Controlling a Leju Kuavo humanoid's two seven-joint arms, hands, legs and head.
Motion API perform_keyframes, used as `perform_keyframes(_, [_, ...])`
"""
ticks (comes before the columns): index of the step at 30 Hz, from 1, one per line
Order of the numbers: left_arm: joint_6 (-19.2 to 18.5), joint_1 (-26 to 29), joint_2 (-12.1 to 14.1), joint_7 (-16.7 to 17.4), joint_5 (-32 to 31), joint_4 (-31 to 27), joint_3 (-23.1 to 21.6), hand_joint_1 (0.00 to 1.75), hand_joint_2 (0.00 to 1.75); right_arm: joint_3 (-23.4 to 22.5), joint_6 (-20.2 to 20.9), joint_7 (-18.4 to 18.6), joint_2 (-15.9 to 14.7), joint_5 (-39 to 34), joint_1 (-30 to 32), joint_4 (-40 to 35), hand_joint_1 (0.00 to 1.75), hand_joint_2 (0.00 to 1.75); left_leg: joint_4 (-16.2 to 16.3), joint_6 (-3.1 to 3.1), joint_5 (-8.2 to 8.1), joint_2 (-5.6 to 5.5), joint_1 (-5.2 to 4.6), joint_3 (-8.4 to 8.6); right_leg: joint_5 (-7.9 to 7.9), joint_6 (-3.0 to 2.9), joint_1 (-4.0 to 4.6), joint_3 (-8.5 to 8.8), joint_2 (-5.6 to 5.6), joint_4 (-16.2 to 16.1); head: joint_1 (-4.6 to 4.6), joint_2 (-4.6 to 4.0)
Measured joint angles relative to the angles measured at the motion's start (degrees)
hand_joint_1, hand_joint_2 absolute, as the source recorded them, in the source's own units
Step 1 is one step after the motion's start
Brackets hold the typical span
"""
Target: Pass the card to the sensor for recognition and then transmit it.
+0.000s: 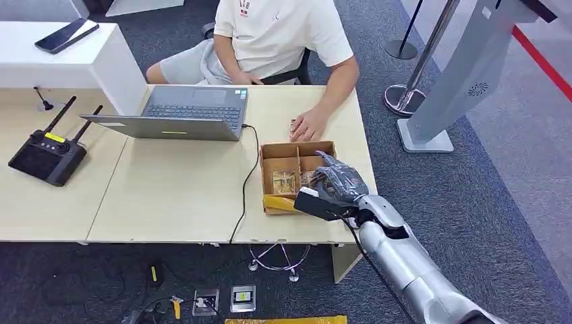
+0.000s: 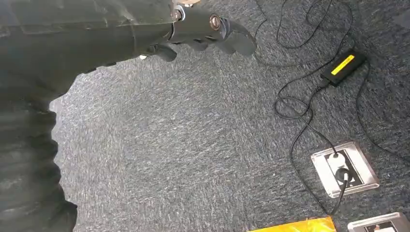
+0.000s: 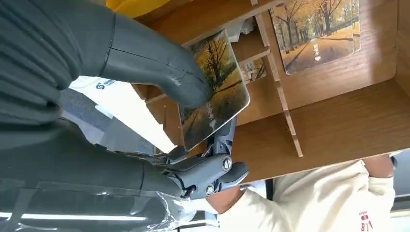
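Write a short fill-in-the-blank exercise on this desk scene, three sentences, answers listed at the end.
1. The right hand pinches a ____ printed with autumn trees.
2. That hand hovers over the wooden box, which stands on the ____.
3. The open laptop faces the seated ____.

Missing words: card; desk; person

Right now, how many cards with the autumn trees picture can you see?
3: one card pinched in the right hand, two cards lying in the wooden box. More may be hidden behind the dividers.
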Motion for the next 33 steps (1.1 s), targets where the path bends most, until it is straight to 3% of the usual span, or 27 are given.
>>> perform_keyframes(14, [1.1, 0.5, -0.2, -1.2, -0.5, 0.1, 0.5, 0.00, 1.75, -2.3, -6.1, 0.1, -0.7, -3.2, -3.5, -0.2, 1.75, 1.75, 0.0, 0.00, 0.00, 0.01, -0.01, 0.02, 0.01, 0.01, -0.01, 0.00, 0.02, 0.0, 0.00, 0.00])
perform_keyframes(24, [1.1, 0.9, -0.3, -1.6, -1.4, 0.4, 0.9, 0.00, 1.75, -7.0, -5.8, 0.1, -3.9, -3.8, -9.6, -3.1, 1.75, 1.75, 0.0, 0.00, 0.00, 0.02, -0.02, 0.02, 0.01, 0.01, -0.02, -0.01, 0.03, 0.0, 0.00, 0.00])
perform_keyframes(33, [-0.8, 0.0, -0.3, -1.5, -3.5, 0.5, 1.0, 0.00, 1.75, -7.4, -6.1, -3.2, -4.3, -2.4, -17.3, -0.4, 1.75, 1.75, 0.0, 0.00, 0.01, 0.02, 0.00, 0.01, 0.01, 0.01, 0.00, 0.00, 0.01, 0.0, -0.02, 0.00])
